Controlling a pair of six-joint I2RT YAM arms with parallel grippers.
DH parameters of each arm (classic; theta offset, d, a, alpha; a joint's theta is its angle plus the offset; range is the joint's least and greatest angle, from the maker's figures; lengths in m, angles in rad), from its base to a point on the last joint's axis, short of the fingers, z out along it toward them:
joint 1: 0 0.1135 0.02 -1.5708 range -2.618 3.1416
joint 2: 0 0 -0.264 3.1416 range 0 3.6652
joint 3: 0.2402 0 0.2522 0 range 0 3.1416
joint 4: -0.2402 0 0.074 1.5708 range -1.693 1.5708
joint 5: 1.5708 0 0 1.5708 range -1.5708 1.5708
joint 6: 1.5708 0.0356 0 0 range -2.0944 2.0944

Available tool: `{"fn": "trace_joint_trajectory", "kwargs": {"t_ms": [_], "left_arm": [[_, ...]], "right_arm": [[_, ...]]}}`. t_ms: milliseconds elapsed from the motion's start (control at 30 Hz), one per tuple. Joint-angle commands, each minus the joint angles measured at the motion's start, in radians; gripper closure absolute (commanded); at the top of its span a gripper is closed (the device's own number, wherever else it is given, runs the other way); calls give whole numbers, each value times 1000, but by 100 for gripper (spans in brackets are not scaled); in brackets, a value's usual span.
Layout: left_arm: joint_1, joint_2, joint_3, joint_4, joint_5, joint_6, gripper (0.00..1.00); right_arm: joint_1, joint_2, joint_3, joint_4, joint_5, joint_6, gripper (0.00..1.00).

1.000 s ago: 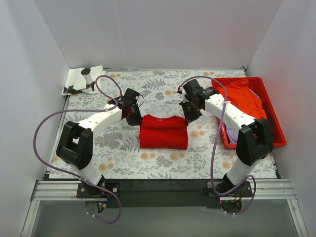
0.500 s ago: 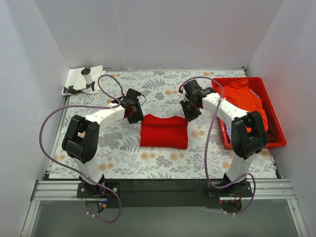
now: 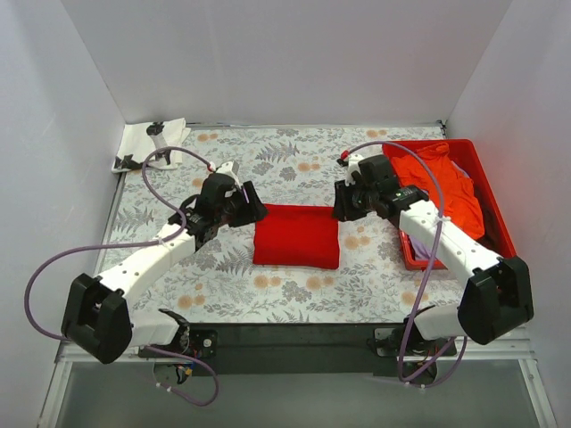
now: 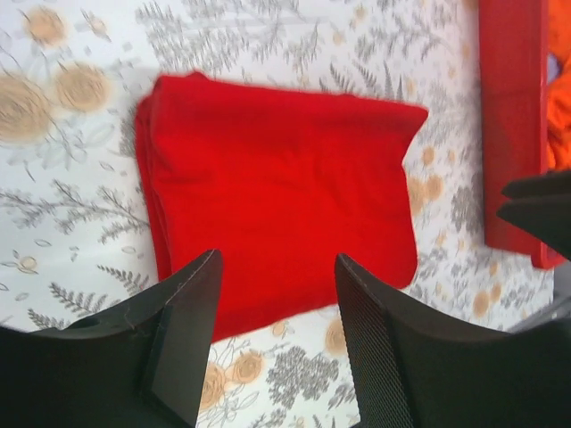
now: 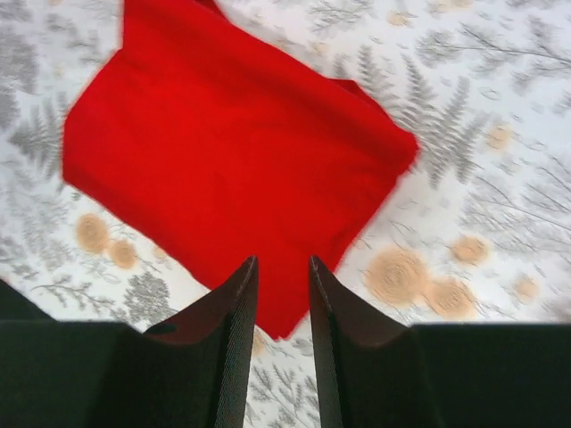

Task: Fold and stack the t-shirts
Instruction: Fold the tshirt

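red t-shirt (image 3: 296, 236): folded to a flat rectangle on the floral mat (image 3: 268, 294), midway between your two grippers and gripped by neither.
left gripper (image 4: 277, 267): fingers well parted with nothing between them; it hangs just off the shirt's left edge, angled toward it.
right gripper (image 5: 281, 267): fingers parted only narrowly, also empty; it hangs just off the shirt's far right corner.
why so placed: each gripper flanks one side, which suits a two-handed fold. with both empty and the cloth lying flat, the fold looks finished.
why the shirt lies there: the centre of the mat gives both arms equal reach, and it can serve as the base of your stack.
red tray (image 3: 504, 234): at the mat's right edge beside your right arm. it holds unfolded shirts, so your next pick likely comes from there.
orange t-shirt (image 3: 442, 174): crumpled on top in the tray.
lavender t-shirt (image 3: 416, 242): only a strip shows at the tray's near left side.
white t-shirt (image 3: 134, 143): at the far left corner, well apart from the rest, with black print on it.
count, shirts: four you can see, one each of red, orange, lavender and white. any others in the tray are hidden.
count, folded on the mat: two.
count, rig: two arms, two grippers, one tray.
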Motion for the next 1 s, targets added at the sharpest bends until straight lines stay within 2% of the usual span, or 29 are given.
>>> {"fn": "trace_joint_trajectory", "kwargs": {"t_ms": [0,67,100,133,200,333,500,600,700,733,800,967], "left_arm": [[-7,-14,-114,126,117,15,48],[-7,17,-125,197,125,12,53],[-3,83,-106,276,97,0,58],[-3,114,-105,277,97,-3,59],[13,185,-55,306,100,-8,61],[59,369,20,399,140,-20,64],[112,622,149,413,178,-31,66],[128,694,219,395,216,-28,65],[128,699,253,362,229,-13,59],[126,679,267,348,226,-3,54],[126,645,270,319,226,-2,51],[119,413,182,268,250,-29,46]], "right_arm": [[-1,3,-101,232,-237,6,64],[-2,32,-123,301,-298,34,64],[-9,99,-146,444,-370,79,64],[-9,100,-146,446,-370,80,64],[-40,156,-170,580,-413,122,64],[-123,274,-180,729,-467,224,64],[-213,484,-117,780,-504,241,65],[-258,567,-62,800,-539,262,65],[-293,577,-19,802,-568,299,60],[-298,565,-17,802,-573,307,59],[-301,508,-29,801,-593,328,59],[-272,358,-129,827,-675,397,57]]}}
